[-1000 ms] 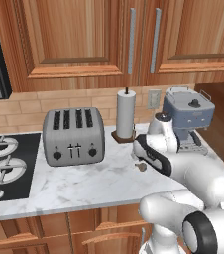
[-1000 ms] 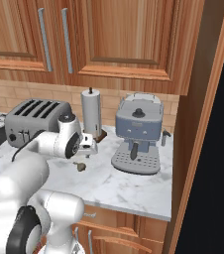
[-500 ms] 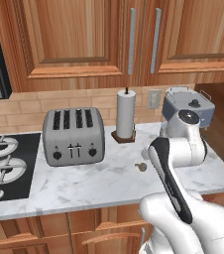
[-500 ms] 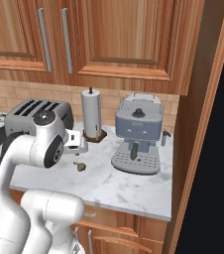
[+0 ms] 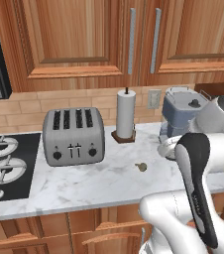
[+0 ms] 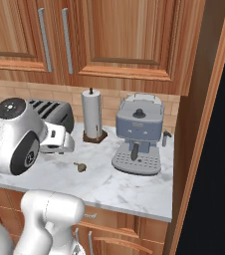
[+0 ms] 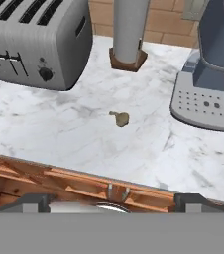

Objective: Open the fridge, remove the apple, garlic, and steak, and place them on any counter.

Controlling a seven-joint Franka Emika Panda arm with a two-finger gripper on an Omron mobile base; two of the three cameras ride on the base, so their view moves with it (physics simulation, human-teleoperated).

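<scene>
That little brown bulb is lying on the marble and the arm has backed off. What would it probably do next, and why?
Probably swing back toward the fridge for another item. The garlic already lies on the counter, between the toaster and the coffee machine, and the tool is open, holding nothing.

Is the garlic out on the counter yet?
Yes. The garlic lies on the marble counter, between toaster and coffee machine.

So the bench was white-grey veined marble over brown wood cabinets. Sitting on it: a grey four-slot toaster left of centre in the left base view, a paper towel roll on its wooden stand near the back wall, a blue-grey coffee machine to the right, and the tiny tan garlic lying alone mid-frame in the hand view.
</scene>
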